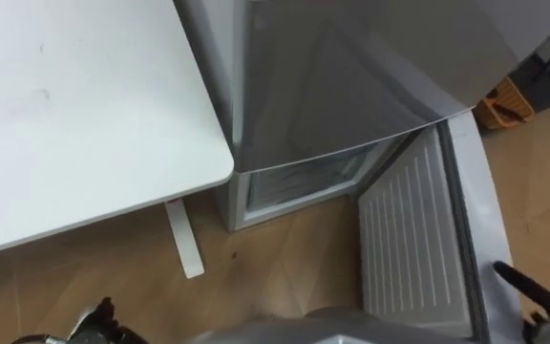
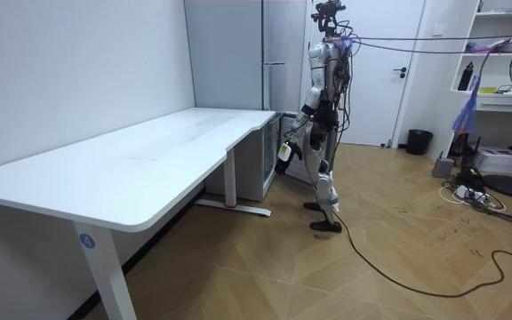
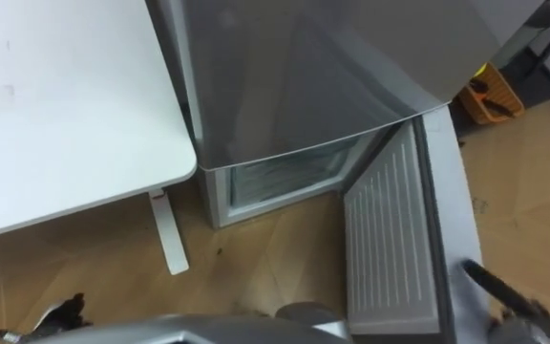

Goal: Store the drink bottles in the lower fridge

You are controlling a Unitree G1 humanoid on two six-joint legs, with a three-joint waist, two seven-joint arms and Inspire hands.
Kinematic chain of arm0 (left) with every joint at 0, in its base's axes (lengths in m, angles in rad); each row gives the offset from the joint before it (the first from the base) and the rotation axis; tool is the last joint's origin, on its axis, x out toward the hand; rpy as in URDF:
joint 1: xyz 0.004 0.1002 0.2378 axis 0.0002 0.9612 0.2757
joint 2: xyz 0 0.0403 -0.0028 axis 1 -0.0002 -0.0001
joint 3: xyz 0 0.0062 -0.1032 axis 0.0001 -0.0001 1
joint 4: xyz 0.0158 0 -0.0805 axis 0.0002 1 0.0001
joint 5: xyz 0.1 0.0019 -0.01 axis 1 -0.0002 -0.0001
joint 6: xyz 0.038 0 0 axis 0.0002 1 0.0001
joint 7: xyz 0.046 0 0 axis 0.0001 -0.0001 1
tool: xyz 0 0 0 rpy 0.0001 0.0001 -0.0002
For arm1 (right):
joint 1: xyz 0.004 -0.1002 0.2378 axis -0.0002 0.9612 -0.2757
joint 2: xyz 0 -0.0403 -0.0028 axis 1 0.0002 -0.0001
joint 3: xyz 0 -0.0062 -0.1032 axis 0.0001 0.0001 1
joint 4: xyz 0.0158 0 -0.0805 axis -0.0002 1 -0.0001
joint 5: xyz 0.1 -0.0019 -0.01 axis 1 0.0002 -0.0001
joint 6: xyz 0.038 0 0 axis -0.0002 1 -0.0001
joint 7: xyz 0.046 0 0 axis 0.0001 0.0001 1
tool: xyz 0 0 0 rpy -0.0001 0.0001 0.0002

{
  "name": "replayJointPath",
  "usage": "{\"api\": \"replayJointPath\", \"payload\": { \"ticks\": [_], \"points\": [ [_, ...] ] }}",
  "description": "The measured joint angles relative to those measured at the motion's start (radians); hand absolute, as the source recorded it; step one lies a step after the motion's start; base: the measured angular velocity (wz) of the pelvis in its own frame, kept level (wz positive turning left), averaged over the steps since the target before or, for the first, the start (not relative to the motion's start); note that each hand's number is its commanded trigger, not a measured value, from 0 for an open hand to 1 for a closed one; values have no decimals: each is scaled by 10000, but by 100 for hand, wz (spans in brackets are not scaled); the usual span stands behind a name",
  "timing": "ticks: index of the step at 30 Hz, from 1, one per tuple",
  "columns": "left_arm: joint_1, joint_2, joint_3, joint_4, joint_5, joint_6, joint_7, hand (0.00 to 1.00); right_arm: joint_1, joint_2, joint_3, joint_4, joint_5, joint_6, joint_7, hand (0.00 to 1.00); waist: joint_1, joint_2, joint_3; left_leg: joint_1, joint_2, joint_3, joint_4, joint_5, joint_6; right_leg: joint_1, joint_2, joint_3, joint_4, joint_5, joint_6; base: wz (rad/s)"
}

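Left eye view: one fridge (image 1: 332,86), lower door (image 1: 409,239) open, one surface (image 1: 74,115). Cut off: left robot hand (image 1: 98,323) and right robot hand (image 1: 538,306); both are open and empty; I cannot tell where drinks are.

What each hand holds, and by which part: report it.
Nothing: the dark left hand and dark right hand are open, and cut off at the bottom edge.

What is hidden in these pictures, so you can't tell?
Lower compartment of the grey metal fridge: in the eye views the fridge's top part overhangs it, hiding any drinks inside.
Left hand: cut off by the left eye view's bottom edge, hiding part of it.
Right hand: cut off at that view's lower right corner.
Room view: both hands too small to show in detail.
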Motion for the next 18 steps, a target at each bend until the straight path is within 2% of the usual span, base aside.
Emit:
{"api": "replayJointPath", "payload": {
  "ticks": [2, 4, 5, 8, 10, 12, 13, 18],
  "points": [
    [-160, -10, -354, 102, 16, 9, 23, 0, 459, 148, 1107, -1526, -562, 42, 301, 0, 175, 68, 2, -13, 18, 26, -5, 17, -30, -33, 42, 69, 9, 44, -22, -9],
    [-180, -8, -733, 101, 4, 84, 188, 0, 630, 210, 2071, -2257, -639, 61, 639, 0, 312, 147, 23, -53, 29, 66, -5, 24, -42, -79, 40, 100, 0, 79, -41, -4],
    [-267, -133, -985, 115, 3, 147, 224, 0, 610, 210, 2401, -2551, -695, 92, 562, 0, 314, 256, 37, -149, -8, 47, 11, 45, -22, -132, 17, 133, -30, 128, 13, 0],
    [-301, -294, -1278, 131, -28, 148, 221, 0, 575, 171, 2448, -2713, -626, 49, 703, 0, 378, 365, 36, -211, -72, 40, -5, 78, 38, -270, -94, 154, 7, 188, 97, -7],
    [-336, -289, -1319, 120, -13, 162, 223, 0, 577, 260, 2508, -2714, -623, 57, 703, 0, 454, 399, 48, -189, -89, 50, -13, 82, 46, -274, -88, 173, 13, 203, 105, -11],
    [-448, -320, -1388, 76, -10, 201, 222, 0, 577, 260, 2509, -2778, -575, 115, 689, 0, 591, 361, 25, -192, -142, 43, -23, 87, 53, -302, -68, 178, 32, 238, 88, -13],
    [-525, -346, -1399, 77, -19, 203, 221, 0, 562, 261, 2515, -2825, -563, 172, 654, 0, 650, 390, 42, -206, -132, 39, -23, 91, 60, -333, -50, 178, 30, 274, 69, -15],
    [-736, -345, -1876, 81, -209, 225, 237, 0, 538, 295, 2542, -2919, -573, 171, 619, 0, 792, 371, 30, -253, -102, 30, -17, 122, 44, -419, -46, 175, 16, 379, -7, -9]
  ]
}}
